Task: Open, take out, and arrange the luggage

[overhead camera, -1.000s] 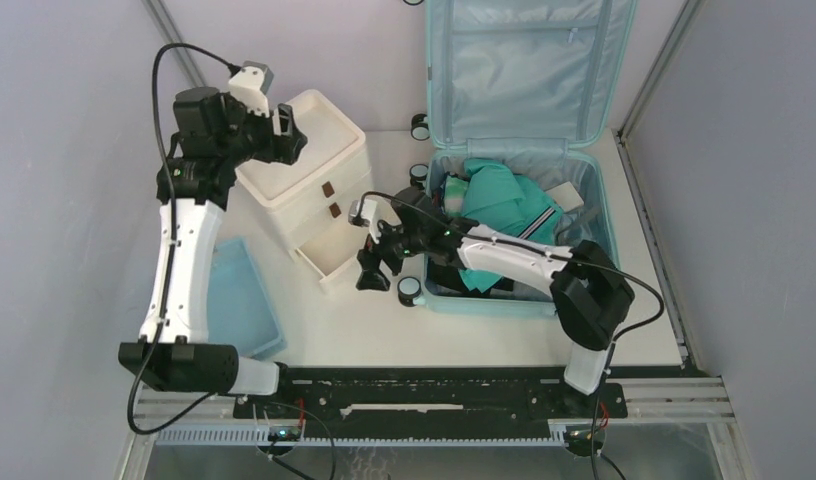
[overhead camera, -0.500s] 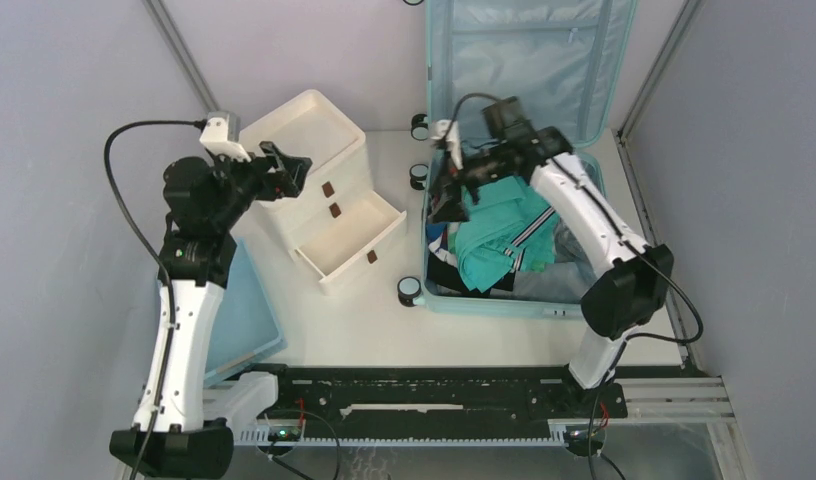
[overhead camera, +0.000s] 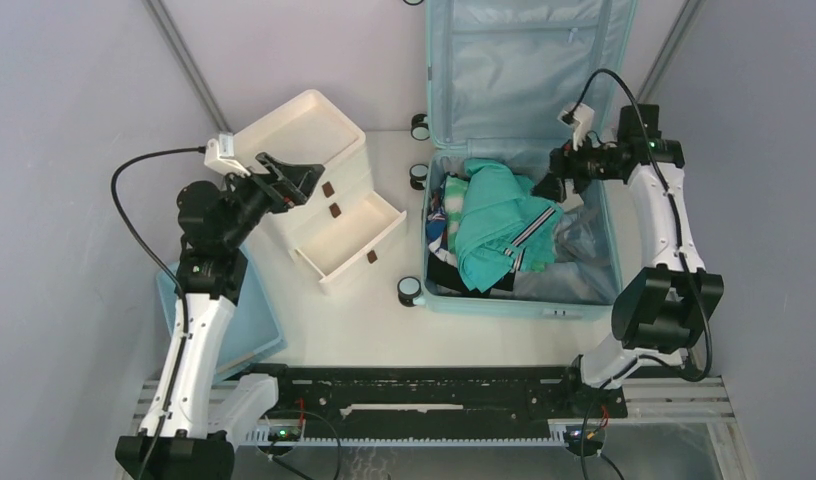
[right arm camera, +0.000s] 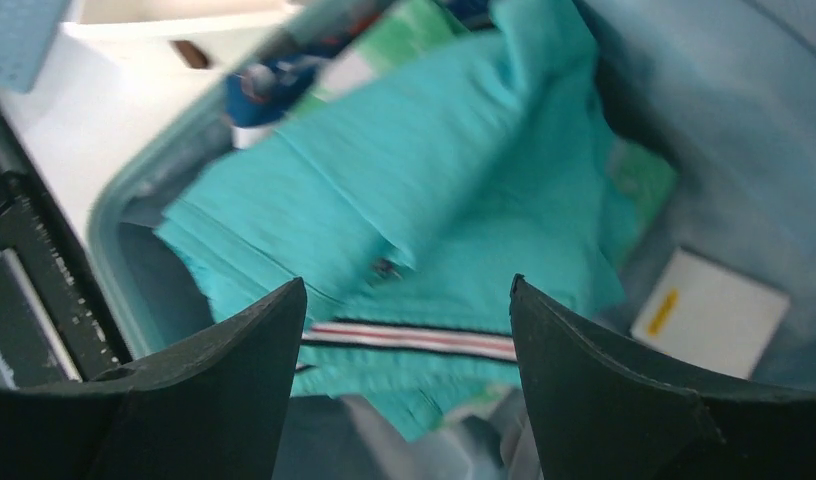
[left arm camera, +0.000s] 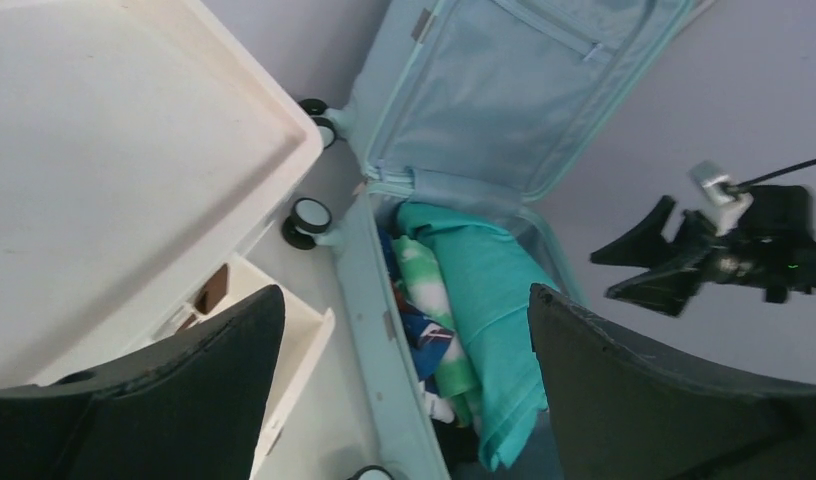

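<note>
The luggage [overhead camera: 604, 292], a light-blue hard-shell suitcase, lies open at the back right with its lid [overhead camera: 524, 60] standing up. It holds a teal garment [overhead camera: 499, 215] over green-white and dark blue clothes. My right gripper [overhead camera: 552, 182] is open and empty, hovering over the suitcase's back right part; its wrist view looks down on the teal garment [right arm camera: 434, 180] between its fingers [right arm camera: 407, 340]. My left gripper [overhead camera: 296, 178] is open and empty above the white drawer unit, pointing toward the suitcase lid [left arm camera: 504, 90] and the teal garment [left arm camera: 484, 300].
The white drawer unit [overhead camera: 304, 140] stands left of the suitcase with its bottom drawer [overhead camera: 349, 240] pulled out. A blue basket [overhead camera: 239, 310] lies at the near left under the left arm. A white card [right arm camera: 709, 305] lies in the suitcase.
My right gripper has left the open drawer's front and swung over the suitcase to its back right side. My left gripper has moved down and right over the drawer unit.
</note>
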You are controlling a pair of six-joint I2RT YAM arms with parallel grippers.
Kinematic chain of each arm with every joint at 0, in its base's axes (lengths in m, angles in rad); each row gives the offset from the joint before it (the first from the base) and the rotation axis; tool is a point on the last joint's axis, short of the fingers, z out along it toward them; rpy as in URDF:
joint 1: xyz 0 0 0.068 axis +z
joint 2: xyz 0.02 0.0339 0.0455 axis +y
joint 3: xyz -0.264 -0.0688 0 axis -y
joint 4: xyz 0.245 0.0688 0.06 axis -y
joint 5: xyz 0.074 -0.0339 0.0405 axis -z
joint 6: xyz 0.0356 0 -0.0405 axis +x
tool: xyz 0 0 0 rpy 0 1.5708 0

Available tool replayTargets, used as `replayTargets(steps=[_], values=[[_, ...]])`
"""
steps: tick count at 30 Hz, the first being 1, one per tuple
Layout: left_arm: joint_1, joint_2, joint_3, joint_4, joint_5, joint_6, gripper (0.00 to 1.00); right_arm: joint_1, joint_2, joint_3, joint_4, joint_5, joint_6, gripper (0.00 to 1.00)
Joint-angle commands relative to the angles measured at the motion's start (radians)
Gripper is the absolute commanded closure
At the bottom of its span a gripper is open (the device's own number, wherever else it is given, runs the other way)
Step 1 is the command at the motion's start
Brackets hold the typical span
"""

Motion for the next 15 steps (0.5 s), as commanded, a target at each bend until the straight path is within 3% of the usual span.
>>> replayTargets(steps=[1, 6, 15], values=[[-0.004, 0.017, -0.027, 0.149, 0.092, -0.126, 0.07, -0.076, -0.005, -0.047, 0.102, 0.15, 0.099, 0.18], [-0.082, 0.038, -0.028, 0.156, 0.059, -0.097, 0.08, -0.146, 0.094, -0.002, 0.116, 0.319, 0.087, 0.19], [-0.18, 0.077, -0.046, 0.176, 0.013, -0.091, 0.09, -0.077, 0.304, 0.107, 0.203, 0.602, 0.02, 0.15]])
